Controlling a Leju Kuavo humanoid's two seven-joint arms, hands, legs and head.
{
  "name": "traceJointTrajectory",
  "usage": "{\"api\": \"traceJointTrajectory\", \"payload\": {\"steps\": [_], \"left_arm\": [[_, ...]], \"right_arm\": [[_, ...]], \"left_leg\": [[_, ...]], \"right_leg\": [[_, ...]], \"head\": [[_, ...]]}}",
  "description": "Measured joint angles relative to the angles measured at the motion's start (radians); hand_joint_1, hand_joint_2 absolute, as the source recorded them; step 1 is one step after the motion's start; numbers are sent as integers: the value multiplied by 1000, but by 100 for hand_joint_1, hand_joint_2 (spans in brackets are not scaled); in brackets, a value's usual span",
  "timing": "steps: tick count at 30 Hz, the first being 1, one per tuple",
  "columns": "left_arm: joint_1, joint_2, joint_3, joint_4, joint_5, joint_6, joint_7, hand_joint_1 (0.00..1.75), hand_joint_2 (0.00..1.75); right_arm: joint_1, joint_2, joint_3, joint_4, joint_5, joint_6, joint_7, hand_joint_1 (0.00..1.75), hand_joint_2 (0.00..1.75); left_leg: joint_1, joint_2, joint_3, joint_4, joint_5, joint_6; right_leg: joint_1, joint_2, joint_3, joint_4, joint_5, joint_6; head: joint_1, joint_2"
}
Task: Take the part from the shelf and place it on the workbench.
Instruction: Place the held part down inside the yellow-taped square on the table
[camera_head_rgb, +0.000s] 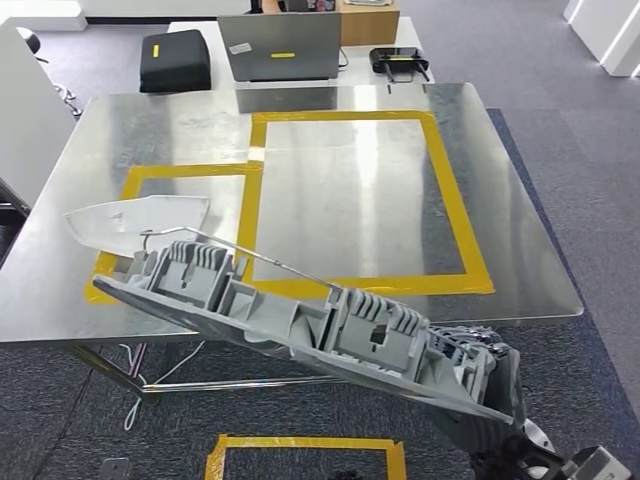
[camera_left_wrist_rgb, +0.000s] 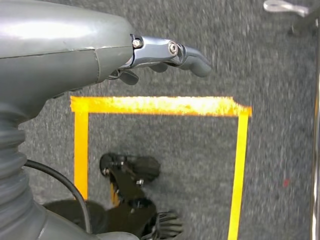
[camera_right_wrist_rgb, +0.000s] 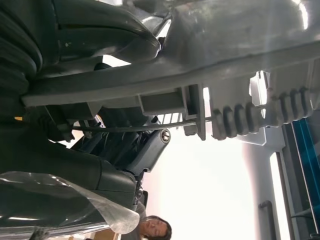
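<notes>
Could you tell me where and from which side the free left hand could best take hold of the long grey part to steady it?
Probably the ribbed block near its far end, approached from below. The grey part is long, and the right hand grips only one end, leaving the other hanging tilted over the workbench edge. The ribs offer purchase; the thin wire on top does not. The left hand holds nothing.

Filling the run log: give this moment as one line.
right hand: holds part | part: above workbench near edge, not set down | left hand: empty, hangs over floor
</notes>
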Motion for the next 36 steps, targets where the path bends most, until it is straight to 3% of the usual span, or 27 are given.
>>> {"api": "traceJointTrajectory", "payload": {"steps": [3,5,7,8,9,10,11,13,14,15,16,18,20,21,24,29,33,36], "left_arm": [[2,-1,0,0,0,0,0,0,175],[-1,0,0,0,0,0,0,0,175],[-5,1,0,0,0,0,0,0,175],[-8,1,0,0,0,0,0,0,175],[-10,0,0,0,0,0,0,0,175],[-13,0,-1,0,0,0,0,0,175],[-13,-1,-1,0,0,0,0,0,175],[-10,-2,-1,0,0,0,0,0,175],[-8,-2,-1,0,0,0,0,0,175],[-6,-1,-1,0,0,0,0,0,175],[-6,-1,-1,0,0,0,0,0,175],[-4,-1,-1,0,0,0,0,0,175],[-1,1,0,0,0,0,0,0,175],[0,1,0,0,0,0,1,0,175],[-1,1,0,0,0,1,1,0,175],[-4,0,0,0,0,1,1,0,175],[-5,0,0,0,0,0,1,0,175],[-5,0,0,0,0,0,1,0,175]], "right_arm": [[0,0,0,1,0,0,0,175,175],[0,0,0,2,-1,0,0,175,175],[3,0,0,1,0,0,0,175,175],[5,-1,-1,0,0,0,0,175,175],[5,-1,-1,0,1,0,0,175,175],[5,-1,-2,0,0,-1,0,175,175],[4,-1,-2,0,0,-1,0,175,175],[3,-1,-4,0,0,-2,0,175,175],[2,-1,-5,0,-1,-1,0,175,175],[2,-1,-5,0,0,0,0,175,175],[2,-1,-5,0,0,0,0,175,175],[1,-1,-5,0,0,0,0,175,175],[0,-1,-4,1,0,0,0,175,175],[0,-1,-4,1,0,0,0,175,175],[-1,-1,-3,0,0,0,1,175,175],[-3,-1,-3,0,0,0,1,175,175],[-3,-1,-2,0,0,0,1,175,175],[-3,-1,-2,0,0,0,1,175,175]], "left_leg": [[15,-3,39,2,-38,-27],[15,-2,49,1,-57,-44],[14,-1,48,8,-51,-56],[15,-1,32,44,-32,-61],[16,0,-4,109,-7,-66],[16,0,-53,190,9,-70],[16,1,-107,267,5,-71],[14,1,-190,347,-74,-69],[12,1,-216,351,-116,-66],[10,1,-233,332,-133,-61],[6,1,-240,295,-115,-54],[-7,-1,-240,190,12,-30],[-21,-3,-241,127,105,-11],[-24,-5,-242,119,121,-15],[-22,-7,-240,103,140,-39],[-25,-7,-239,102,130,-24],[-25,-7,-235,102,124,-17],[-25,-7,-233,103,122,-16]], "right_leg": [[-12,-4,55,-164,90,20],[-11,-3,73,-210,100,3],[-7,-1,81,-206,81,-28],[-8,-2,89,-209,75,-37],[-8,-4,103,-214,68,-44],[-9,-6,119,-221,61,-49],[-8,-7,137,-229,54,-54],[-4,-5,172,-239,37,-59],[-2,-2,188,-242,27,-60],[1,1,204,-243,16,-61],[4,3,220,-244,5,-61],[10,5,247,-244,-16,-59],[13,9,258,-246,-31,-51],[15,11,261,-243,-36,-50],[18,9,265,-247,-41,-61],[16,8,274,-269,-44,-56],[16,7,272,-276,-46,-44],[16,7,273,-278,-47,-41]], "head": [[5,0],[9,0],[5,0],[2,0],[-1,0],[-3,0],[-6,0],[-7,0],[-8,0],[-8,0],[-9,0],[-7,0],[-9,0],[-10,0],[-15,0],[-15,0],[-16,0],[-16,0]]}}
